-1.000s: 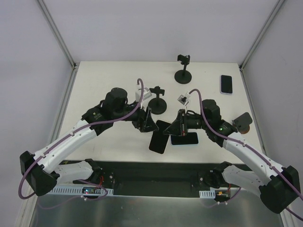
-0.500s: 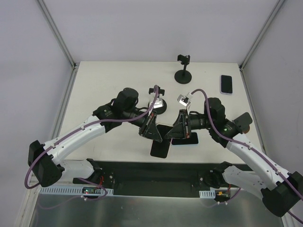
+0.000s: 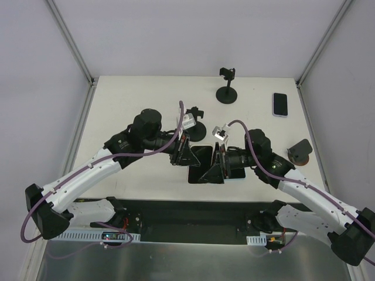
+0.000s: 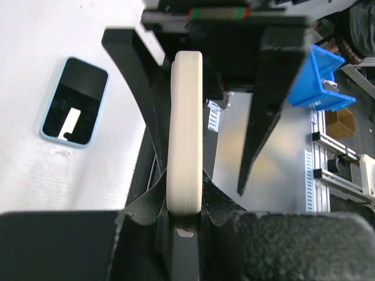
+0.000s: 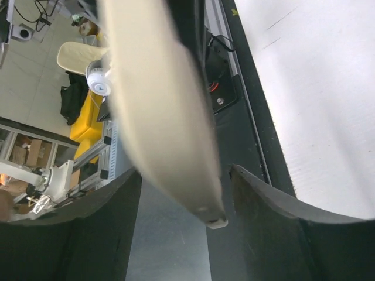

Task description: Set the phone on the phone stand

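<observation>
Two pincers over the middle of the worktop (image 3: 129, 99), left pincer (image 3: 181, 153) pinching the cream-cased phone (image 4: 185, 117) edge-on, right pincer (image 3: 214, 171) spread around it, nearest phone stand (image 3: 200, 131) just toward 12 o'clock.

White table (image 3: 129, 96) inside pale walls (image 3: 193, 35), aluminium posts (image 3: 70, 41)

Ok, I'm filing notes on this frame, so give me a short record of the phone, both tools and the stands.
phone: cream case, edge-on, between both tools
left tool: shut on the phone
right tool: open, a finger on each side of the phone, gaps showing
second phone: flat on the table, far right
stands: near stand and far stand, no phone on either
</observation>
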`<state>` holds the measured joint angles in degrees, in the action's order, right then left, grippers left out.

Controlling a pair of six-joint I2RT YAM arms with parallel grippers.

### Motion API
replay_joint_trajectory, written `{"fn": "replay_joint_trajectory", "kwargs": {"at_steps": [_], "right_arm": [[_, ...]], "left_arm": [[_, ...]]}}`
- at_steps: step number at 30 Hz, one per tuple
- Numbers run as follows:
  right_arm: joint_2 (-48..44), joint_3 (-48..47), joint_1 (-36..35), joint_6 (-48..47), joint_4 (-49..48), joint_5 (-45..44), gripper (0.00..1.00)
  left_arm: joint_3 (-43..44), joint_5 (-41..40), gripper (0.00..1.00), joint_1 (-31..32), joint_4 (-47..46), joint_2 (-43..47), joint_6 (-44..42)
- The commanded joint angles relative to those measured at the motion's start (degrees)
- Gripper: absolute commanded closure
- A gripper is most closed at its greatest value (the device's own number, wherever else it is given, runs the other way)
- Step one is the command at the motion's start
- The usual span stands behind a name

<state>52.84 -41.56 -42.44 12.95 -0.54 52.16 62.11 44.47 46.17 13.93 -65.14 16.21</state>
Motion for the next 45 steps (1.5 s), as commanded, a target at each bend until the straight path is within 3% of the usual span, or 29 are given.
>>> {"fn": "replay_joint_trajectory", "kwargs": {"at_steps": [1,3,4,7,10,11,23,29,32,33,34,35,36,38,39,40,42,43,45], "right_arm": [[-0.11,0.25,-1.42,2.07,-7.97,-0.75,0.46],[-0.28,0.43,-1.51,2.78,-9.48,-0.13,0.58],[-0.28,0.34,-1.51,2.87,-10.18,0.04,0.74],[-0.72,0.25,-1.6,2.43,-10.01,1.18,0.99],[-1.51,0.25,-1.51,0.85,-8.61,2.77,0.99],[-2.03,0.25,-1.6,0.15,-8.17,3.55,0.99],[-2.39,-2.03,-1.6,-4.6,0.27,3.74,0.99],[-1.78,-2.47,-1.6,-5.13,0.27,3.21,0.99],[-1.34,-3.17,-1.6,-5.39,0.27,2.77,0.99],[-1.25,-3.52,-1.68,-5.57,2.01,2.25,0.94],[-1.16,-4.05,-1.6,-6.26,3.33,1.2,0.8],[-1.33,-4.49,-1.6,-8.18,4.91,-2.55,0.64],[-1.42,-4.75,-1.6,-8.81,6.93,-4.42,0.34],[-2.47,-4.84,-1.51,-9.87,8.7,-12.23,0.1],[-3.09,-5.02,-1.51,-9.87,10.71,-16.09,0.03],[-4.14,-5.11,-1.51,-9.79,11.77,-25.35,0.03],[-5.28,-5.28,-1.34,-8.91,14.32,-33.93,0.04],[-5.99,-5.89,-1.25,-8.82,14.94,-41.8,0.04],[-5.91,-7.12,-0.37,-7.51,17.92,-49.4,0.04]], "left_arm": [[1.53,1.05,1.0,0.41,-9.35,3.27,3.39],[1.35,3.42,1.0,0.41,-10.41,3.01,4.45],[1.18,4.13,1.0,0.41,-11.29,2.92,4.71],[1.17,8.17,0.98,0.41,-12.7,2.57,5.59],[2.75,13.35,0.72,0.32,-12.97,0.64,7.17],[3.02,13.71,0.7,0.23,-12.88,0.2,7.78],[5.48,13.54,0.64,0.15,-11.91,-4.11,10.16],[6.36,13.89,0.84,0.15,-10.86,-5.08,9.81],[6.62,14.07,0.99,0.15,-10.07,-5.26,8.93],[7.06,10.59,1.0,0.15,-9.02,-4.91,8.15],[7.67,6.81,1.0,0.06,-6.66,-4.38,5.53],[8.11,2.68,1.0,-0.03,-2.55,-3.68,4.2],[8.64,-1.8,1.0,-0.55,-0.68,-1.85,2.97],[8.65,-12.62,1.0,-1.26,1.79,0.88,0.41],[8.47,-17.44,1.0,-2.74,2.15,3.85,-0.64],[8.47,-21.4,1.0,-2.93,2.67,5.36,-1.35],[9.08,-29.75,1.0,-2.93,5.65,9.31,-2.93],[9.43,-40.06,1.0,-2.93,7.06,10.38,-3.72],[9.88,-47.42,1.0,-2.93,9.43,13.19,-5.47]]}}
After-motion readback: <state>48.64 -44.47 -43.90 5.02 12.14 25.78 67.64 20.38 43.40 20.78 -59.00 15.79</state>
